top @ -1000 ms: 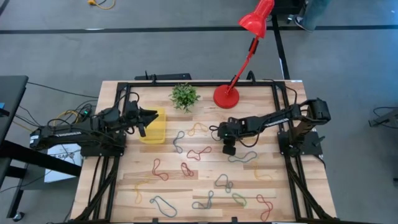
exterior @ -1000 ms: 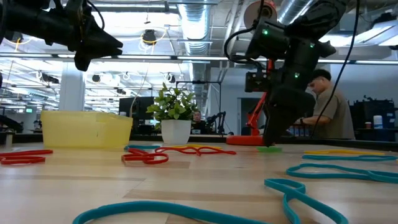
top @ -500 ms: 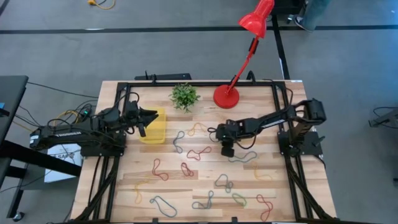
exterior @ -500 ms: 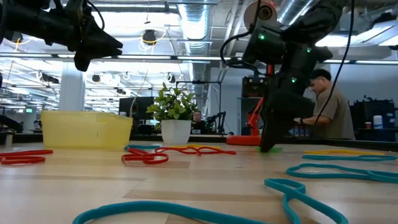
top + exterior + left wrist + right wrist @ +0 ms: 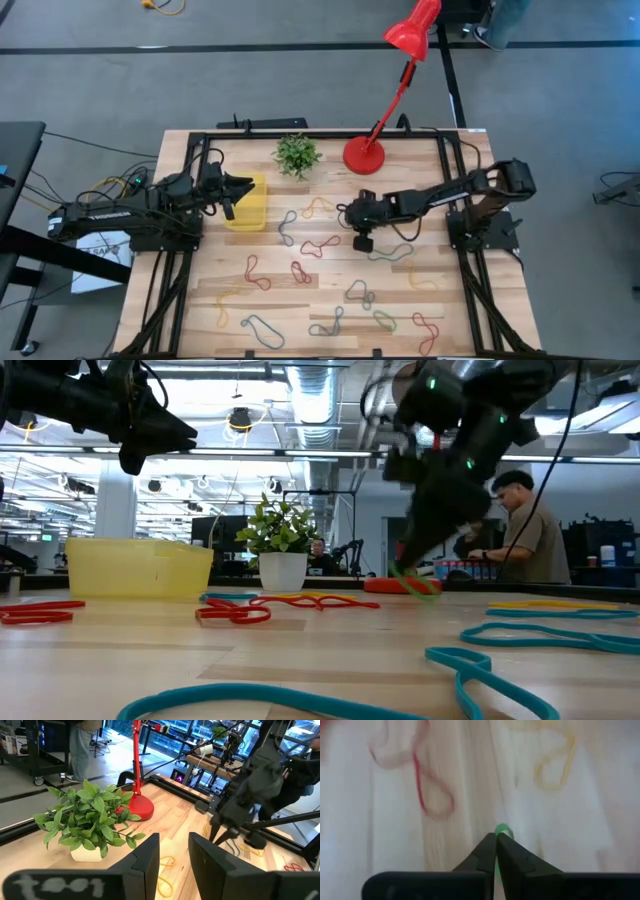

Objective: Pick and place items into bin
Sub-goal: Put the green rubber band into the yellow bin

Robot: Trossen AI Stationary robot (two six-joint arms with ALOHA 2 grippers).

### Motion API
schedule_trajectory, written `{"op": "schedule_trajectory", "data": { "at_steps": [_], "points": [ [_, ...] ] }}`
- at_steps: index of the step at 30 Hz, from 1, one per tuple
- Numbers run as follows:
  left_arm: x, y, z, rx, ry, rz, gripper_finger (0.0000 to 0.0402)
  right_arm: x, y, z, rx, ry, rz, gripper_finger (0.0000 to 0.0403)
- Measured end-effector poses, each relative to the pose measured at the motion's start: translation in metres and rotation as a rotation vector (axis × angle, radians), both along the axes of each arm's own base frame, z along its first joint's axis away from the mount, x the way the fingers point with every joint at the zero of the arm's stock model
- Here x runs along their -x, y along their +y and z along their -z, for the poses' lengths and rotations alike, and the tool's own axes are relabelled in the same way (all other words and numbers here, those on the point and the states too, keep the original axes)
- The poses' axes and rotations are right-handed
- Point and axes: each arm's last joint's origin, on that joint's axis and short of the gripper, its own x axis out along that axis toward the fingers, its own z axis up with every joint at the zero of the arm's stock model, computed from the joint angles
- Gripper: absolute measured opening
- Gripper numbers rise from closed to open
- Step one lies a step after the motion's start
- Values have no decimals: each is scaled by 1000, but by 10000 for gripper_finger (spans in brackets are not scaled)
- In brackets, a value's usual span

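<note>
Right tool (image 5: 362,240) sits over the middle of the light wooden slatted table (image 5: 260,310), in front of the red desk lamp's round base (image 5: 363,155). In the right wrist view its two dark fingers (image 5: 487,851) are pressed together, with a thin green rubber loop (image 5: 502,829) pinched at their tips. The low view shows the same green loop (image 5: 415,584) hanging from the tool just above the table surface.

Left tool (image 5: 231,192) hovers over the small, shallow, bright yellow plastic bin (image 5: 250,203) at the table's left side; its fingers (image 5: 142,862) stand apart with nothing between them.

Many more floppy loops lie scattered on the table: a red loop (image 5: 320,245) and a grey-blue loop (image 5: 287,225) between the bin and the right tool, and a yellow loop (image 5: 318,207) near the small green potted plant (image 5: 297,153). The bin looks empty.

A person (image 5: 525,530) stands in the room beyond the table.
</note>
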Motion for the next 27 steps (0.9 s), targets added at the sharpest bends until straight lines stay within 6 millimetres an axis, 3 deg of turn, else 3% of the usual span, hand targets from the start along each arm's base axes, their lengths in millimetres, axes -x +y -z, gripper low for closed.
{"op": "schedule_trajectory", "data": {
  "at_steps": [4, 9, 14, 20, 27],
  "points": [
    [0, 0, 0, 0, 0, 0, 93, -9, 5, -22, 79, -198, -51, 5],
    [0, 1, 0, -3, 1, -27, 93, -35, 3, -53, 99, -641, 20, 3],
    [2, 4, 0, -18, 3, -163, 93, -56, 4, -56, 75, -968, 38, 3],
    [5, 8, -1, -51, 10, -317, 93, -100, 4, -49, 64, -1025, 24, 1],
    [7, 9, -3, -94, 18, -389, 93, -165, 1, -53, 55, -928, -7, 1]
  ]
}}
